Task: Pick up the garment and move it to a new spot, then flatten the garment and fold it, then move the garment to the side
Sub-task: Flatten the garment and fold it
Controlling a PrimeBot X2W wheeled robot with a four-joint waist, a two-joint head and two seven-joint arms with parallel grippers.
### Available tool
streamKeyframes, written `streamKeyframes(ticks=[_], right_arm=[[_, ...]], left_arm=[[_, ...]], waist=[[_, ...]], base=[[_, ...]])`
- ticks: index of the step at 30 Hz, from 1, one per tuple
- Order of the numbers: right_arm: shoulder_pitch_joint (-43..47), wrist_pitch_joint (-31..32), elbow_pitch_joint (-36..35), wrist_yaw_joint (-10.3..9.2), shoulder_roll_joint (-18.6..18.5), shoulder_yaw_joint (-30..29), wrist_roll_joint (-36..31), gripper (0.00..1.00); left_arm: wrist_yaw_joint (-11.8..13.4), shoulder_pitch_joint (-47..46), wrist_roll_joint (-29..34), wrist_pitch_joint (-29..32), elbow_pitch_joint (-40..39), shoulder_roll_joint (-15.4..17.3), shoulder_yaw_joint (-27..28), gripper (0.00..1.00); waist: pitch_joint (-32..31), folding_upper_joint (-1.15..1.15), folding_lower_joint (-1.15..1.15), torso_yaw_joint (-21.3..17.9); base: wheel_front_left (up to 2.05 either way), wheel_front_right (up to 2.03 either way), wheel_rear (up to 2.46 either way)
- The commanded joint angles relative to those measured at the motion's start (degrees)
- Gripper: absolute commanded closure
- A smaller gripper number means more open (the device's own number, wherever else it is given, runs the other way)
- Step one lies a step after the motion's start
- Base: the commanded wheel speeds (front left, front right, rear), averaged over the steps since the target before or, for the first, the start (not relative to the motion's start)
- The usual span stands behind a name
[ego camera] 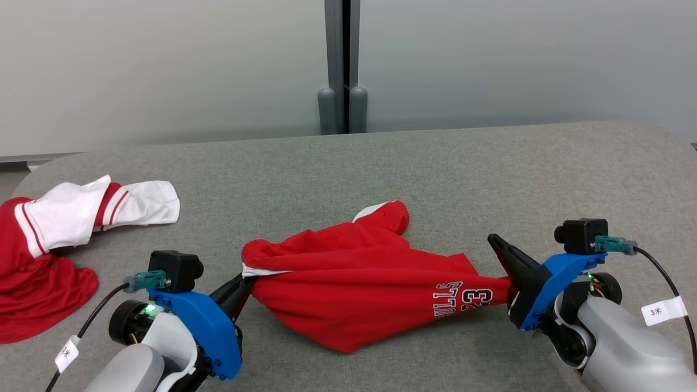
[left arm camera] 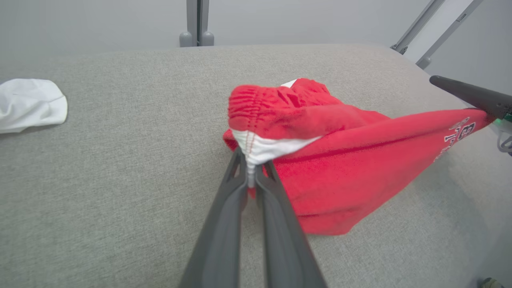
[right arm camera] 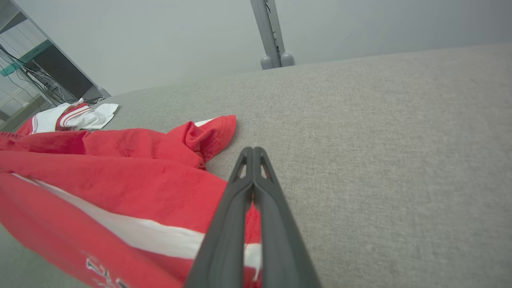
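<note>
While left fingers (ego camera: 242, 283) pinch the white-trimmed waistband end, right fingers (right arm camera: 253, 154) sit pressed together, with the printed leg corner seemingly caught low near their root, not at the tips. Garment (ego camera: 348, 283) is strung between them, long axis left-right across the near worktop (ego camera: 435, 174), belly sagging to the surface. One arm at each end, equally near. Carrying it likely needs both moving together; right hold looks weaker. Second garment (ego camera: 65, 218) lies well apart, far left.
</note>
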Motion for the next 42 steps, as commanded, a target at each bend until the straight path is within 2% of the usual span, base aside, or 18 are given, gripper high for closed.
streamKeyframes(ticks=[1, 3, 5, 6, 13, 21, 22, 23, 25, 27, 28, 29, 34, 42], right_arm=[[-0.81, 1.05, 0.77, 0.01, -0.19, 0.09, 0.73, 1.00], [-0.81, 4.28, 2.45, 0.00, 0.06, 1.14, 1.08, 1.00], [-0.89, 5.91, 3.28, 0.01, 0.30, 1.86, 1.34, 0.53], [-0.63, 6.73, 3.72, 0.01, 0.60, 2.12, 1.87, 0.00], [0.56, 9.86, 5.83, 0.01, 1.42, 4.27, 3.44, 0.00], [-0.15, 12.31, 9.81, 0.01, 1.95, 7.15, 2.21, 0.00], [-0.13, 12.78, 9.93, 0.01, 2.18, 7.53, 2.21, 0.17], [-0.04, 13.25, 10.00, 0.01, 2.32, 7.94, 2.30, 0.26], [-0.20, 13.30, 10.35, 0.01, 2.25, 9.06, 1.59, 0.51], [0.03, 13.17, 10.02, 0.01, 2.46, 9.33, 1.55, 0.59], [0.18, 13.20, 9.70, 0.01, 2.56, 9.53, 1.52, 0.71], [0.27, 13.20, 9.48, 0.01, 2.59, 9.63, 1.51, 0.98], [0.17, 11.76, 9.07, 0.01, 2.34, 9.76, 1.30, 1.00], [-1.86, 2.62, 8.25, 0.01, 2.25, 6.66, 1.15, 1.00]], left_arm=[[0.51, -0.84, 0.27, 0.80, -0.08, 0.63, -0.06, 1.00], [0.60, 0.01, -0.89, 1.51, -0.62, 0.31, 0.03, 1.00], [0.71, 1.44, -1.33, 1.97, -0.94, 0.20, -0.42, 1.00], [0.84, 1.91, -1.54, 2.11, -1.07, 0.00, -0.67, 1.00], [1.42, 4.26, -1.95, 2.13, -1.17, -1.77, -2.21, 1.00], [1.31, 4.39, -1.44, 1.06, 1.17, -3.35, -3.55, 1.00], [1.23, 4.23, -1.48, 0.95, 1.52, -3.45, -3.61, 1.00], [1.19, 4.09, -1.53, 0.84, 1.79, -3.55, -3.69, 1.00], [1.07, 3.92, -1.64, 0.45, 2.83, -3.95, -3.94, 1.00], [1.03, 4.05, -1.79, 0.25, 3.26, -3.98, -3.97, 1.00], [1.02, 4.17, -1.89, 0.13, 3.43, -4.02, -3.95, 1.00], [1.03, 4.27, -1.95, 0.02, 3.53, -4.07, -3.94, 1.00], [1.17, 4.50, -2.10, -0.23, 3.89, -4.14, -3.94, 1.00], [1.48, 3.97, -1.37, -2.10, 3.07, -3.44, -3.27, 1.00]], waist=[[0.32, -0.01, 0.00, -0.26], [0.83, -0.01, 0.00, -0.60], [1.42, -0.01, 0.00, -0.78], [1.72, -0.01, 0.00, -0.79], [3.06, -0.01, 0.00, 0.36], [3.24, -0.01, 0.00, 2.03], [3.20, -0.01, 0.00, 2.14], [3.15, -0.01, 0.00, 2.24], [2.87, -0.01, 0.00, 2.42], [2.72, -0.01, 0.00, 2.35], [2.64, -0.01, 0.00, 2.27], [2.59, -0.01, 0.00, 2.18], [2.41, -0.01, 0.00, 1.90], [1.69, -0.01, 0.00, 1.80]], base=[[0.00, 0.00, 0.00], [0.00, 0.00, 0.00], [0.00, 0.00, 0.00], [0.00, 0.00, 0.00], [0.00, 0.00, 0.00], [0.00, 0.00, 0.00], [0.00, 0.00, 0.00], [0.00, 0.00, 0.00], [0.00, 0.00, 0.00], [0.00, 0.00, 0.00], [0.00, 0.00, 0.00], [0.00, 0.00, 0.00], [0.00, 0.00, 0.00], [0.00, 0.00, 0.00]])
